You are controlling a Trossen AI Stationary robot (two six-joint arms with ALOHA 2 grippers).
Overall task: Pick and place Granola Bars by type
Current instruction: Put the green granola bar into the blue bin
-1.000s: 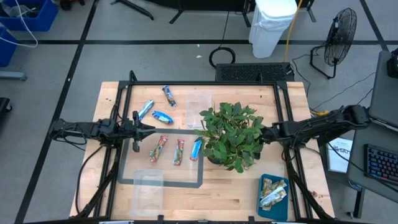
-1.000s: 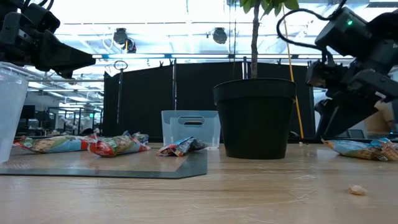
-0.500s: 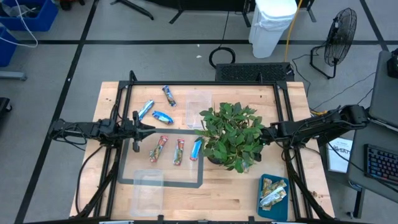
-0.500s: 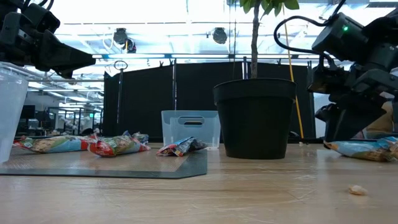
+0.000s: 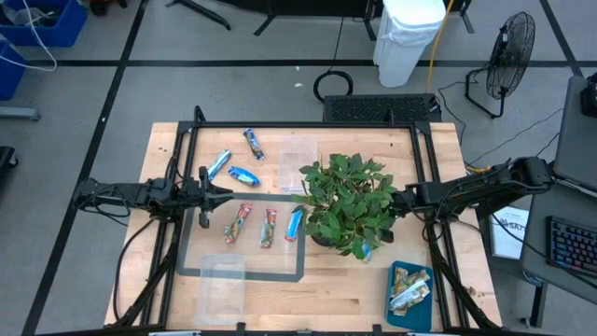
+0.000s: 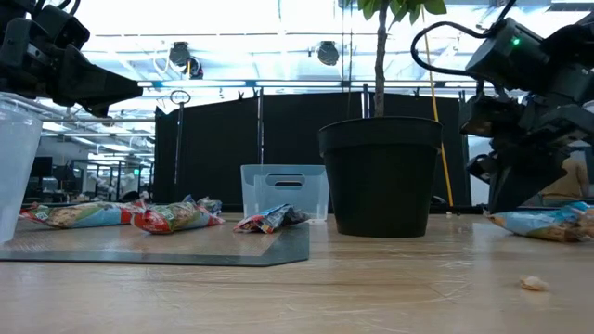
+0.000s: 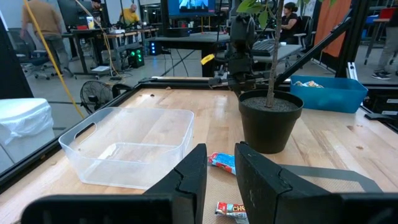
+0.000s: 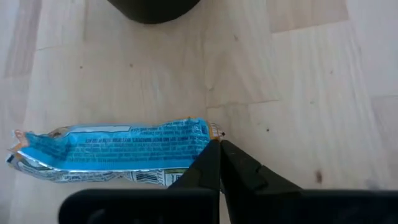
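Overhead, right gripper (image 8: 217,163) pinches blue bar (image 8: 118,152), jaws closed.

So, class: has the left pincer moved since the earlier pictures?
No. The left pincer stays over the grey mat's far edge, high view.

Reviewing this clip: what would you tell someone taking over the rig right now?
Left gripper: jaws open, empty, hovering at the grey mat's left edge.
Right gripper: jaws shut by the plant pot, tips at a blue bar's end; grip unclear.
Done: green-and-beige bars in the teal tray.
To do: three blue bars behind the mat, two red-and-tan bars and another blue bar on it.
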